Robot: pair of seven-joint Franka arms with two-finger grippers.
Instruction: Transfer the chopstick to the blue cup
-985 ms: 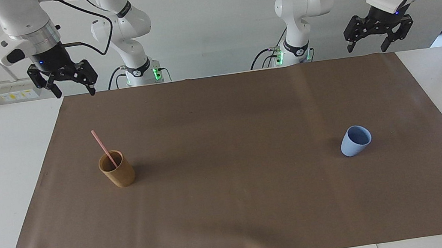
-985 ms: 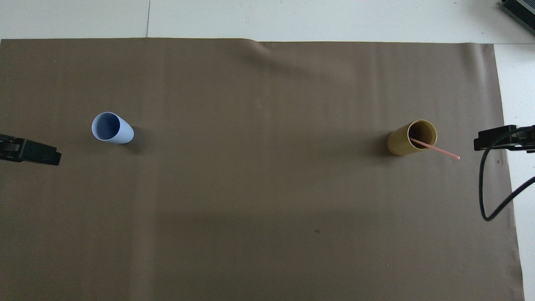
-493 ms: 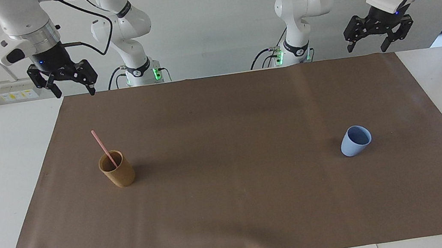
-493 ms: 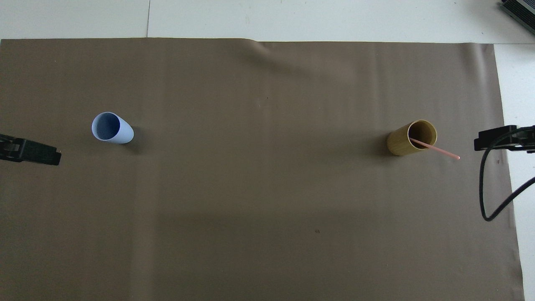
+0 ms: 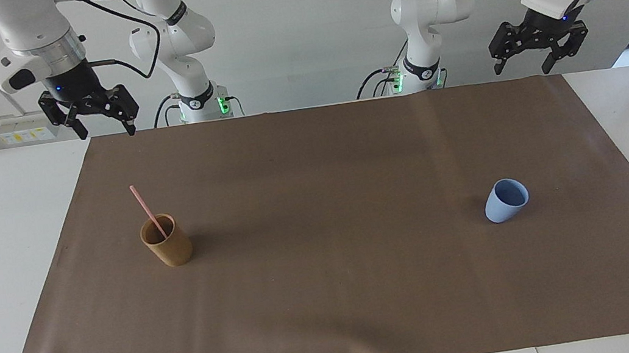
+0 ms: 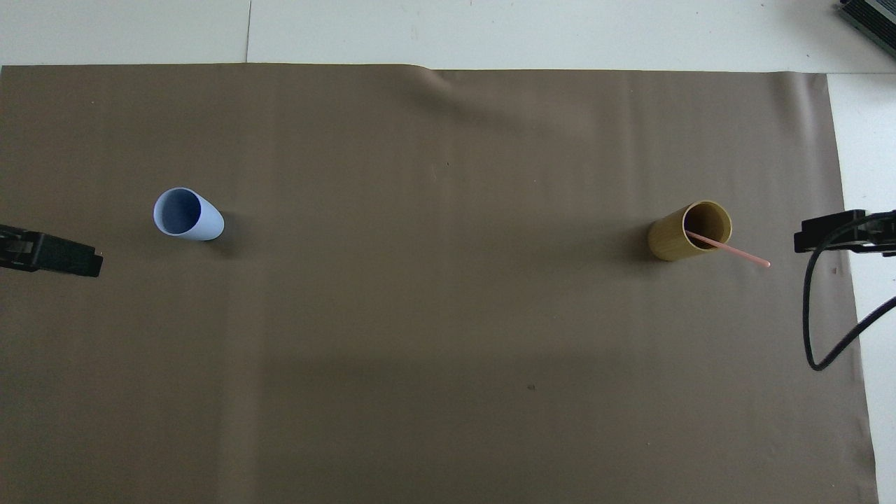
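While both arms wait raised over the left and right sides of the brown mat (image 5: 331, 297), nothing is gripped by either.

Facing view, read left to right. Upper left of the frame: the right gripper (image 5: 101, 130) is seen hanging over the mat's side, fingers spread wide and holding nothing. Lower, left of centre: the tan cup (image 5: 167, 241) is found upright on the mat. The chopstick (image 5: 146, 210) is lodged inside it, its lower end hidden in the cup, its upper end leaning out over the rim toward the upper left of the frame. Right of centre, at about the same height in the frame: the blue cup (image 5: 505, 200) is noted standing on the mat, well apart from the tan cup, with nothing seen inside it. Upper right of the frame: the left gripper (image 5: 521, 68) is seen hanging over the mat's other side, fingers also spread wide with nothing between them.

Overhead view: only dark edges of the two grippers are shown at the frame's sides. The white table (image 5: 0, 257) is left bare around the mat.
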